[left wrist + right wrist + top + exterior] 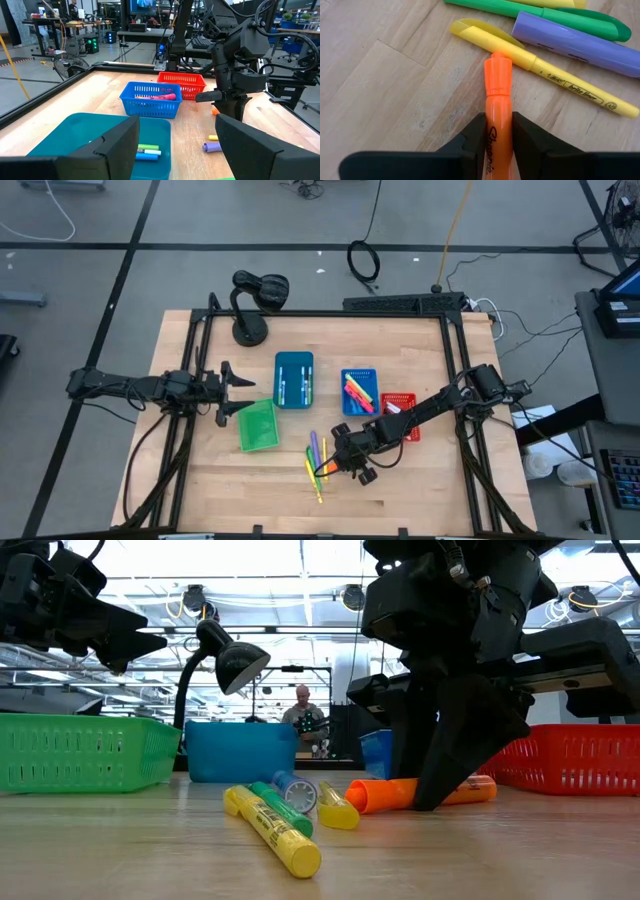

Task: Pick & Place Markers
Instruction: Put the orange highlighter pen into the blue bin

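An orange marker lies on the wooden table, and my right gripper is shut on it. Beside it lie loose markers: a yellow one, a purple one and a green one. The low view shows the orange marker level on the tabletop, next to another yellow marker. My left gripper waits open and level at the table's left side, above the green bin, touching nothing. My right gripper pinches the orange marker's printed barrel, behind the cap and about mid-length, between its two fingers. The fingers slant down from above and from the table's right, lying across the marker. The marker stays level, resting on the table, cap end pointing away from the gripper.
A teal bin and a blue bin both hold markers; a red bin stands just right of the blue one. A black desk lamp stands at the far left. Bare wood lies along the near edge.
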Controlling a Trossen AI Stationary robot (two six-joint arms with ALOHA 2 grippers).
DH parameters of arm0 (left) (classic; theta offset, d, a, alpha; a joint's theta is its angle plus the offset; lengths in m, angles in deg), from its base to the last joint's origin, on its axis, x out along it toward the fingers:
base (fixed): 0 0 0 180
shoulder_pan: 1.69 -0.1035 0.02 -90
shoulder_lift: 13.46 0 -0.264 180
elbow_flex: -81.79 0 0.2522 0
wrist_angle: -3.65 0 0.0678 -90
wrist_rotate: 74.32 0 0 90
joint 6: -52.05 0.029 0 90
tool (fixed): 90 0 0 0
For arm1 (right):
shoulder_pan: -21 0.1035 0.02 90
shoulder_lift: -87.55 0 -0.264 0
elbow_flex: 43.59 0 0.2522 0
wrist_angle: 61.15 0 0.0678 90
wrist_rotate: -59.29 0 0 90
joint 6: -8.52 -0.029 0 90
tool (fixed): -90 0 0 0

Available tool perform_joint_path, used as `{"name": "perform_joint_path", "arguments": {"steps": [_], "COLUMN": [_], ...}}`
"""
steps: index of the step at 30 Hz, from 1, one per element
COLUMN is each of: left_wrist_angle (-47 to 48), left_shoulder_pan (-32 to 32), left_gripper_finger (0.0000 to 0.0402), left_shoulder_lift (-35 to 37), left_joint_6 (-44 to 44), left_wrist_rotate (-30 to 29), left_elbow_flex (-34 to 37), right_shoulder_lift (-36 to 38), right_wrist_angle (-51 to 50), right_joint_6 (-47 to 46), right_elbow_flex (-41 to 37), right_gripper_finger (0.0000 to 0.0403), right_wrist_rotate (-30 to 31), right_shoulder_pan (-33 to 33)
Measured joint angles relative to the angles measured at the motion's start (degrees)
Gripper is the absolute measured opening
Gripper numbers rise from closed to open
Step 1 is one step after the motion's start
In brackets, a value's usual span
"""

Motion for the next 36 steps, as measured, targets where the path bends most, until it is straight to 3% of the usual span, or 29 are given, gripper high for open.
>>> {"name": "perform_joint_path", "arguments": {"steps": [10,21,30,36], "left_wrist_angle": [0.02,-0.01,-0.02,-0.01], "left_shoulder_pan": [0.00,0.00,0.00,0.00], "left_gripper_finger": [0.0267,0.0267,0.0267,0.0267], "left_shoulder_lift": [0.00,0.01,-0.02,-0.01], "left_joint_6": [-0.01,-0.02,0.00,0.00], "left_wrist_rotate": [0.01,0.00,0.02,0.00], "left_elbow_flex": [-0.01,-0.02,0.00,-0.02], "right_shoulder_lift": [0.28,7.72,11.48,11.70], "right_wrist_angle": [-0.21,-2.62,-0.73,2.19], "right_joint_6": [1.46,1.35,-6.17,-14.37], "right_elbow_flex": [0.00,-0.37,-0.17,-0.15], "right_gripper_finger": [0.0067,0.0065,0.0063,0.0062], "right_wrist_rotate": [0.00,-0.06,0.24,9.19], "right_shoulder_pan": [-0.01,0.16,0.16,0.16]}}
